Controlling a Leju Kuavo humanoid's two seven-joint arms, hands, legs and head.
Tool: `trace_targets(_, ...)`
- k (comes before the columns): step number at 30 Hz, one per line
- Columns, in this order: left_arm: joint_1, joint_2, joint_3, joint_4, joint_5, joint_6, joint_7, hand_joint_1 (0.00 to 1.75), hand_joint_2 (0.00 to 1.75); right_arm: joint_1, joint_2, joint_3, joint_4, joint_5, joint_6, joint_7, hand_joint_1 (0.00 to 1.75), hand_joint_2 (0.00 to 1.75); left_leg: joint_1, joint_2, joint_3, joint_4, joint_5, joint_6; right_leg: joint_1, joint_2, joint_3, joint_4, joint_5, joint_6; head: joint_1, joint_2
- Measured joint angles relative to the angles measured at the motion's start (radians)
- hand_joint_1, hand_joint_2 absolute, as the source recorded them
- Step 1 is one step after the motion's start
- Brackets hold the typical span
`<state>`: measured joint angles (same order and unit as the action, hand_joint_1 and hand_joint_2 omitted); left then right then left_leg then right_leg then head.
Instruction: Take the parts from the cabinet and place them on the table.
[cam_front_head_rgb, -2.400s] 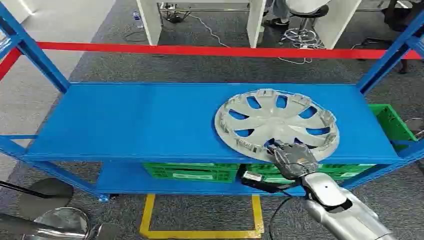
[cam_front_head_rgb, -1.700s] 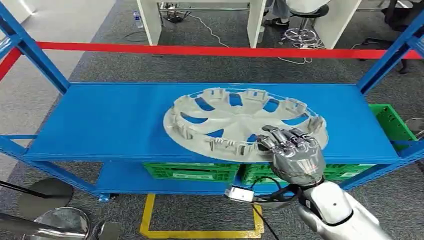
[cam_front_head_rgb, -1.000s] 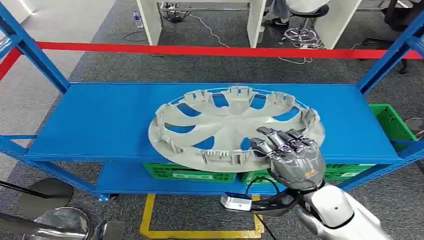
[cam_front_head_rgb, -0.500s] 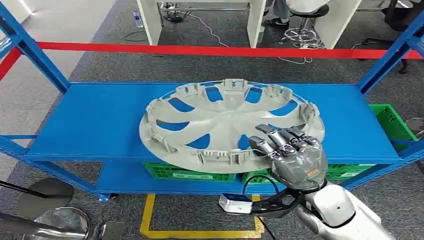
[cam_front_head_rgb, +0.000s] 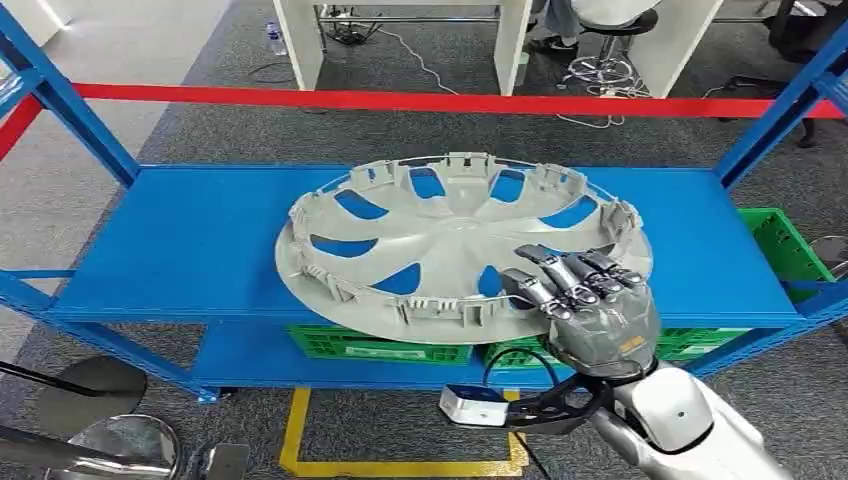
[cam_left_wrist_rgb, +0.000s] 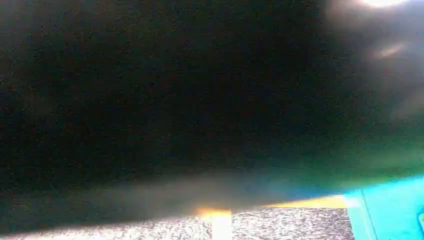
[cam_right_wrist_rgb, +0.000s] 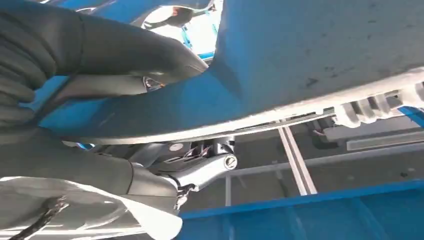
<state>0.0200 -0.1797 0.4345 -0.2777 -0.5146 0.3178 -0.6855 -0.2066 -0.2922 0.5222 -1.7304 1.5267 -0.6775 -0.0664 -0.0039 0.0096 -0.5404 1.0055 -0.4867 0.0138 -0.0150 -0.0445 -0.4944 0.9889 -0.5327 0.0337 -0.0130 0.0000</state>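
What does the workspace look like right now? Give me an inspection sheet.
Surface: blue shelf, top level bare apart from the hubcap.
Job's things: grey hubcap, inner side up, tilted, its near edge lifted past the shelf's front edge.
Clutter: green crates on the lower level.
Hands: right hand grips the hubcap's near rim, fingers on top; left hand cannot be made out in the dark left wrist view.
Cables: black cable loops under the right wrist to a small white box; loose cables on the floor beyond.
Surroundings: red tape behind the shelf, yellow floor marking, white desk legs, grey carpet.
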Motion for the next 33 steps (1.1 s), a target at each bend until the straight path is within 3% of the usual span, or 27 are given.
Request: trace_targets(33, 0.018, -0.010, 0.000, -0.026, -0.053, 0.018, 0.006, 0.00, 0.00, 0.016, 0.028, -0.024, 0.001, 0.016, 0.000, 0.006, 1.75, 1.75, 0.000, 0.000, 0.000, 0.000, 0.000, 0.000, 0.000, 0.000, 0.000, 0.000, 0.000, 0.000, 0.000, 0.000)
